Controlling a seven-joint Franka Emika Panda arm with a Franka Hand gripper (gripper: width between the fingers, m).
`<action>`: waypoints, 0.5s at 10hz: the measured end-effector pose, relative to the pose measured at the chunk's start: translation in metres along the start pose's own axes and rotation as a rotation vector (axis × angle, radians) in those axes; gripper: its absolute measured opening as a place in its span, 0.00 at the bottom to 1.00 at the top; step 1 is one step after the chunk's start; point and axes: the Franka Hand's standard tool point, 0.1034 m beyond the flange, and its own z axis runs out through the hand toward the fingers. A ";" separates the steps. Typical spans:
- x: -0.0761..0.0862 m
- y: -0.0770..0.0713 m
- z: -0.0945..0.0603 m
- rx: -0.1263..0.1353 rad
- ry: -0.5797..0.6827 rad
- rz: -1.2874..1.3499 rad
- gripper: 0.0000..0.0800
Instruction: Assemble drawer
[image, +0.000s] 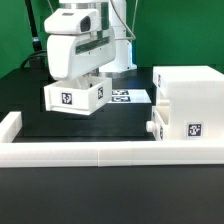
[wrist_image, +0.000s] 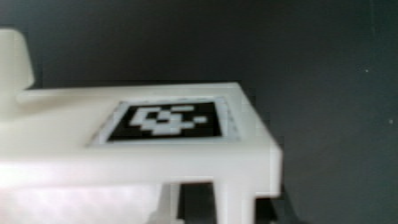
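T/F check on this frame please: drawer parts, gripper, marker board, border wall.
1. The gripper is over a tray. True.
2. The housing lies on its side at the exterior view's left. False: it stands upright at the right.
3. A second tray with a knob sits in the housing. True.
4. The marker board is stacked on the housing. False: it lies flat on the table.
5. The border wall runs along the near edge. True.

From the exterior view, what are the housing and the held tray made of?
Housing: looks like white plastic, matte to satin, with smooth faces, soft rounded edges and a printed square tag. Tray under the pincer: the same opaque white material, probably moulded or printed plastic; the wrist view is too blurred to show surface texture.
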 end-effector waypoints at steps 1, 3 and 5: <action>0.000 0.000 0.000 0.001 0.000 -0.064 0.05; 0.007 0.010 -0.001 0.018 -0.012 -0.198 0.05; 0.024 0.031 -0.008 0.011 -0.007 -0.225 0.05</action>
